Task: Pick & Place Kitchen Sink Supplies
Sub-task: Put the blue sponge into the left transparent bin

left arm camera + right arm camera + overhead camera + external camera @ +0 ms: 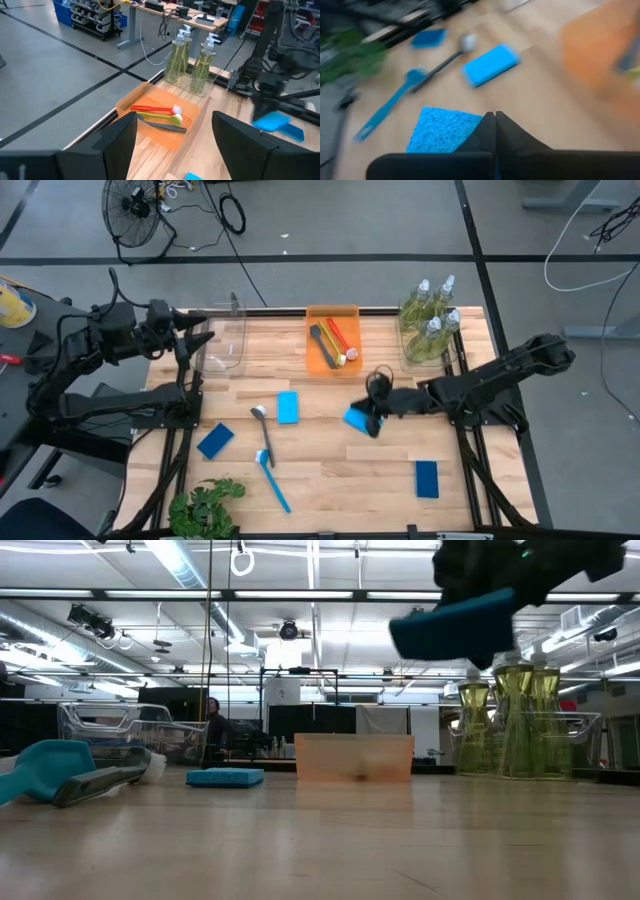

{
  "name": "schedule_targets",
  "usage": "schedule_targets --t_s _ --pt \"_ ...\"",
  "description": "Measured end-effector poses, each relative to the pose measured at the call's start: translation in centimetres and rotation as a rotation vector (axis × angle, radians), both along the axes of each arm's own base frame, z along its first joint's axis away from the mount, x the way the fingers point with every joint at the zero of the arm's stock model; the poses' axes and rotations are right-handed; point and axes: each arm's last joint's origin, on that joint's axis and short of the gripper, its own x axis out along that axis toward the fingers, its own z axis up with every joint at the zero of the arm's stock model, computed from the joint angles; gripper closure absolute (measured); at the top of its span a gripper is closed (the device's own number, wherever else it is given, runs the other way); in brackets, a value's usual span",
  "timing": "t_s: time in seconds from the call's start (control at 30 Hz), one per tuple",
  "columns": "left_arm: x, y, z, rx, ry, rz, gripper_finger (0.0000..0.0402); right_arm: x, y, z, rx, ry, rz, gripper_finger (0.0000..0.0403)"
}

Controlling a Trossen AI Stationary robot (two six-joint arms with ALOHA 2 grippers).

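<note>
Big wooden desk (340,470), and the right pincer (372,420) is up in the air over its middle, clamped tight on a flat bright-blue sponge (356,418) with a rough, scrubby face. Left pincer (200,340) just hangs wide apart by the clear bin (225,340), holding nothing.

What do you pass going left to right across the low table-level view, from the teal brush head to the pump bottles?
Teal brush head lying on the table → flat light-blue rectangular sponge → orange tray → blue sponge held aloft in the shut right gripper → clear pump bottles of yellow-green liquid.
</note>
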Motion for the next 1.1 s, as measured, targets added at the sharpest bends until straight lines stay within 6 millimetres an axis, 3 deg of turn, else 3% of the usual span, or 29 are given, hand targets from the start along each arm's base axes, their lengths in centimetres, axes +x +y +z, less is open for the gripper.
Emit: schedule_targets --t_s 0.3,0.67,0.87,1.1 --pt "0.4 0.2 0.4 0.017 -0.037 -0.001 0.0138 1.0 -5.7 0.4 -0.117 -0.040 -0.235 0.0403" --pt "1.3 0.5 0.3 -0.001 -0.017 0.002 0.0138 1.5 -10.5 3.0 -0.278 -0.258 -0.365 0.0403" --pt "3.5 1.5 0.5 -0.050 -0.054 0.018 0.0138 1.5 -11.6 5.2 -0.436 -0.416 -0.384 0.0403" --pt "7.9 3.3 1.3 -0.005 -0.160 0.021 0.0138 1.2 -12.1 6.3 -0.565 -0.462 -0.474 0.0403"
